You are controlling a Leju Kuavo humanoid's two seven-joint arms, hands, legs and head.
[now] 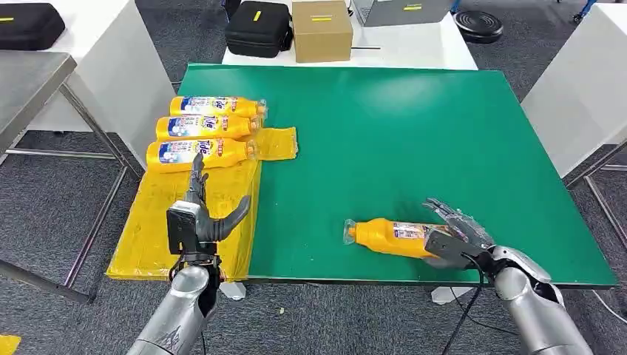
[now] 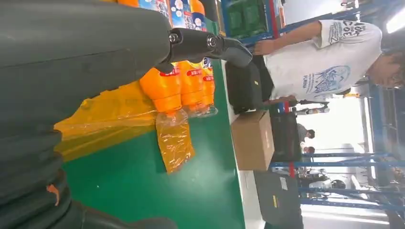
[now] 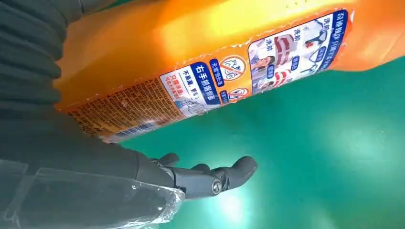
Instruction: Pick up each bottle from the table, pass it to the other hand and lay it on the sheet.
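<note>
A: Near edge first. Right hand (image 1: 457, 235) at the base of a lone orange bottle (image 1: 388, 236) lying on the green counter (image 1: 414, 140), cap toward the left.

B: Holding it?

A: Touching it, fingers stretched open along its far side; the wrist view has the fingers (image 3: 215, 177) free beside the bottle. Can't tell if it truly grips.

B: The left hand (image 1: 198, 214)?

A: Released, fingers apart, raised upright over the yellow sheet (image 1: 174, 225) at the counter's left edge.

B: Beyond that?

A: Three bottles (image 1: 203, 131) lying side by side on the sheet's far end, caps pointing right. Farther back, a cardboard box (image 1: 322, 29) and black case (image 1: 258, 28). A person (image 2: 325, 57) stands past them.
</note>
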